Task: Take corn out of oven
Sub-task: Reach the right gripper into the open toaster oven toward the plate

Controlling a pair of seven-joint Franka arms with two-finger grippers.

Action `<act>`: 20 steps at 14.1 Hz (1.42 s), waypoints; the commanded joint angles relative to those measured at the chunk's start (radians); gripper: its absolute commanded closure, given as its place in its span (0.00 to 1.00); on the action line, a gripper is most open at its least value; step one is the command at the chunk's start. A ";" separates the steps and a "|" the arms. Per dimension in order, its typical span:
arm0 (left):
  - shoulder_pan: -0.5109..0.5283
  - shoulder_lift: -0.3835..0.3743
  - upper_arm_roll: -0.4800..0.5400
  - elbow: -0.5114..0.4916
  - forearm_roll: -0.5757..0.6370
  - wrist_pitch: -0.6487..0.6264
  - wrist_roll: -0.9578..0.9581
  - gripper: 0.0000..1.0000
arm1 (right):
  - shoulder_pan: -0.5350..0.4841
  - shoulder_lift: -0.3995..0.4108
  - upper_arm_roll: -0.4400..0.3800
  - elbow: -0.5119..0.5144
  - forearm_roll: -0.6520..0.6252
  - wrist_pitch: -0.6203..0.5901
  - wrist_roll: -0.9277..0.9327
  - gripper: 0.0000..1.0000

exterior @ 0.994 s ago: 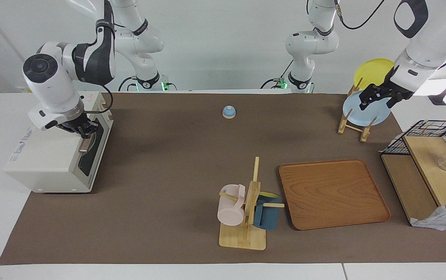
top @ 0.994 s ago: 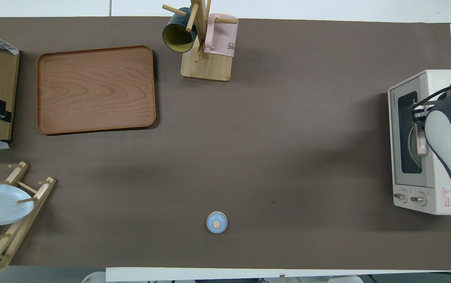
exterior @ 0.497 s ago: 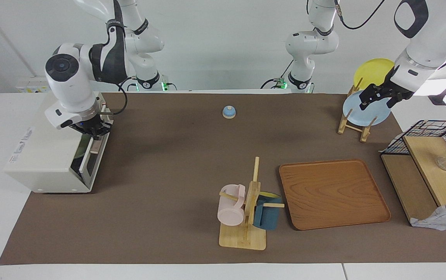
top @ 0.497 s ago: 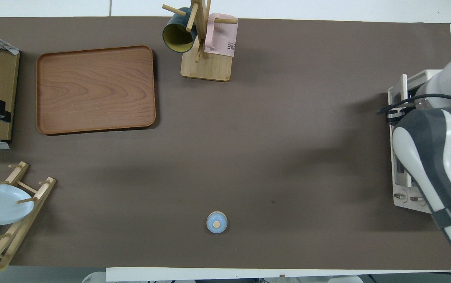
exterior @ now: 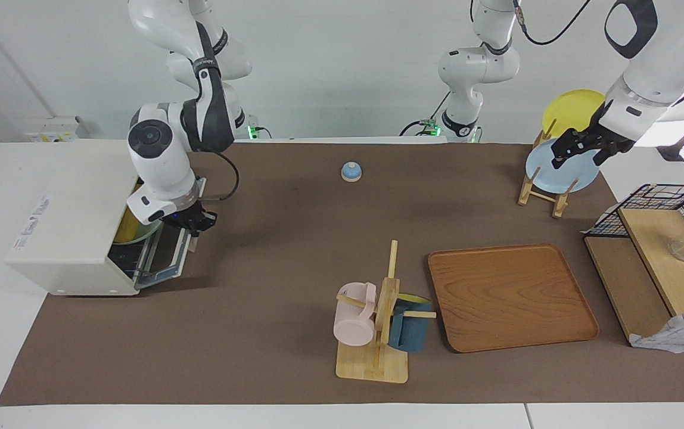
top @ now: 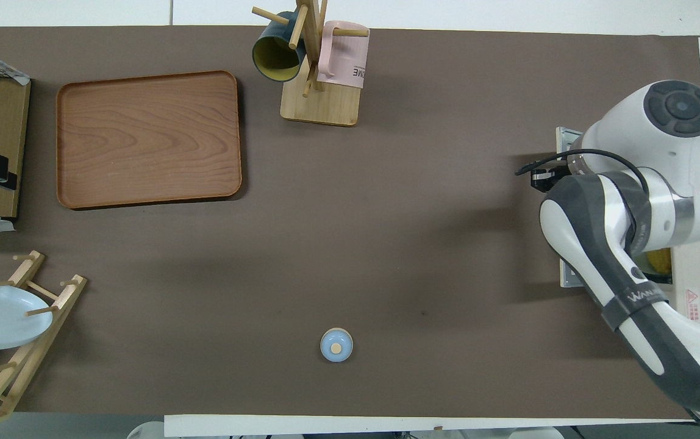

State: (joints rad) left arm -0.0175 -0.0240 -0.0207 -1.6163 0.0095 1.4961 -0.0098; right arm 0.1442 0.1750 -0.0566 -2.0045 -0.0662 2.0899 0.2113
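The oven (exterior: pixel 74 220) is seen at the right arm's end of the surface (exterior: pixel 270 250), with its door (exterior: pixel 166 256) swung partway down in front of it. The right tool (exterior: pixel 194 223) is held low at the outer edge of that door, where the handle lies; its fingers are shut without gripping the handle, and the handle itself is hidden beneath them. Just beside the right tool, inside the oven's opening, a yellow shape taken to be the corn (exterior: pixel 127 229) is seen resting on a pale green dish (exterior: pixel 142 233); in the overhead view only a small yellow part (top: pixel 658 261) shows past the right arm. The left tool (exterior: pixel 580 149) is held in the air over the light blue plate (exterior: pixel 559 170) standing in the wooden plate rack (exterior: pixel 541 190), with a yellow plate (exterior: pixel 571 110) in the same rack; its fingers are spread apart with nothing between them, and that arm waits. Well apart from both tools lie a wooden tray (exterior: pixel 512 295), a mug stand (exterior: pixel 378 333) and a small blue bell (exterior: pixel 351 171).
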 commanded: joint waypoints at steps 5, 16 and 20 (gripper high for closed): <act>0.001 -0.024 0.005 -0.024 -0.005 0.012 0.010 0.00 | -0.002 0.104 -0.017 0.004 0.042 0.110 0.014 1.00; -0.002 -0.024 0.005 -0.024 -0.005 0.007 0.008 0.00 | 0.037 -0.038 -0.014 0.041 0.175 -0.055 0.034 0.41; 0.002 -0.025 0.007 -0.024 -0.005 0.006 0.008 0.00 | -0.053 -0.103 -0.012 0.035 0.059 -0.194 0.028 0.36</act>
State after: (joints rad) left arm -0.0178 -0.0240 -0.0197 -1.6163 0.0095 1.4961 -0.0098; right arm 0.1278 0.0948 -0.0772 -1.9470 0.0246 1.9211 0.2466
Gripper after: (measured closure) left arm 0.000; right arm 0.361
